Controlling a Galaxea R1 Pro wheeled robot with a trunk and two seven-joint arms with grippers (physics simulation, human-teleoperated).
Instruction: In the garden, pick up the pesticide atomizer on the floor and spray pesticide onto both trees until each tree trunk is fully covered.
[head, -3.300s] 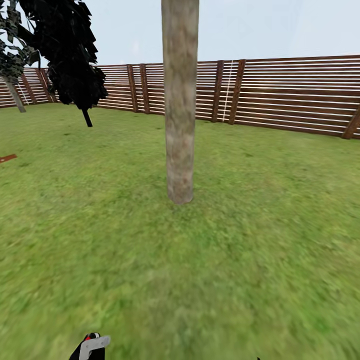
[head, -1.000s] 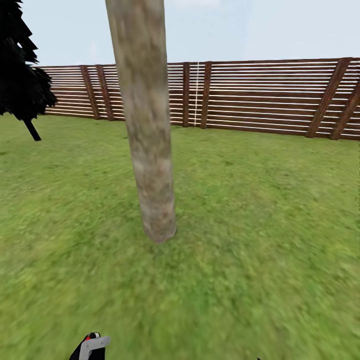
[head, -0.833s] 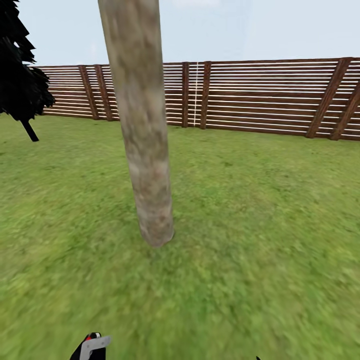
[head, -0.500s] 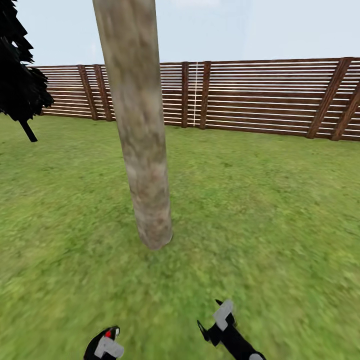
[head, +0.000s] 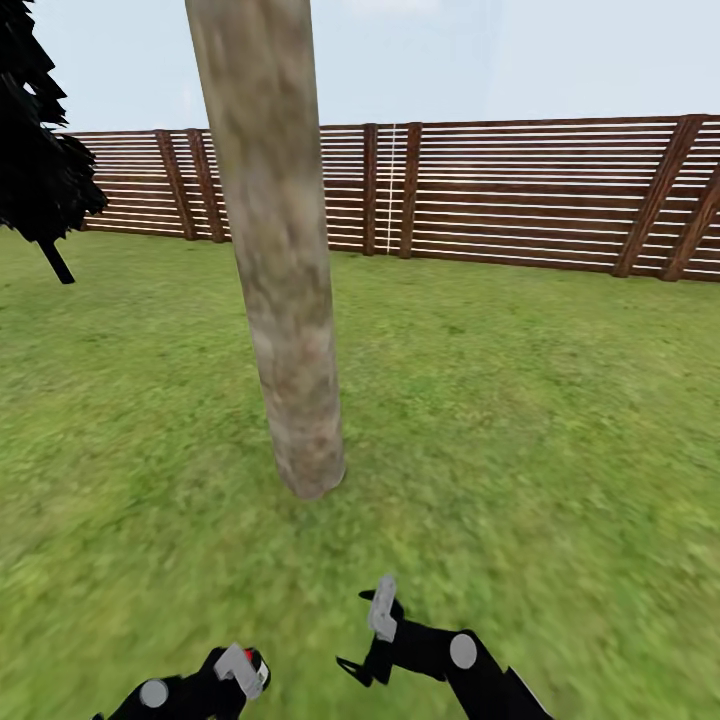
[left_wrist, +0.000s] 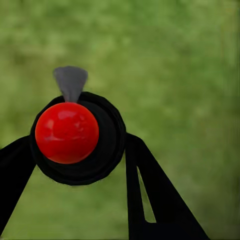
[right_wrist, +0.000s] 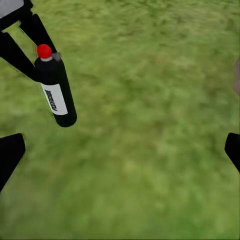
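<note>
A thick, mottled grey-beige tree trunk (head: 288, 300) rises from the lawn just ahead, leaning slightly left; its crown is out of view. Low in the head view, my left gripper (head: 243, 668) is shut on the pesticide atomizer (head: 250, 657), a small black bottle with a red top. In the left wrist view the atomizer (left_wrist: 75, 137) sits between the two black fingers (left_wrist: 145, 195), its grey nozzle pointing out over the grass. My right gripper (head: 368, 637) hangs open just right of it, empty. The right wrist view has the atomizer (right_wrist: 55, 90) upright with a white label, and the right gripper (right_wrist: 121, 150) spread wide.
Green lawn runs all around the trunk. A brown slatted wooden fence (head: 520, 190) closes the far side. A black-leaved tree (head: 40, 150) with a thin dark trunk stands at the far left. A sliver of the trunk (right_wrist: 236, 75) shows at the right wrist view's edge.
The camera came closer to the trunk, then stopped. Both arms rose into view: the right gripper swung left toward the atomizer, and the left gripper lifted the atomizer higher.
</note>
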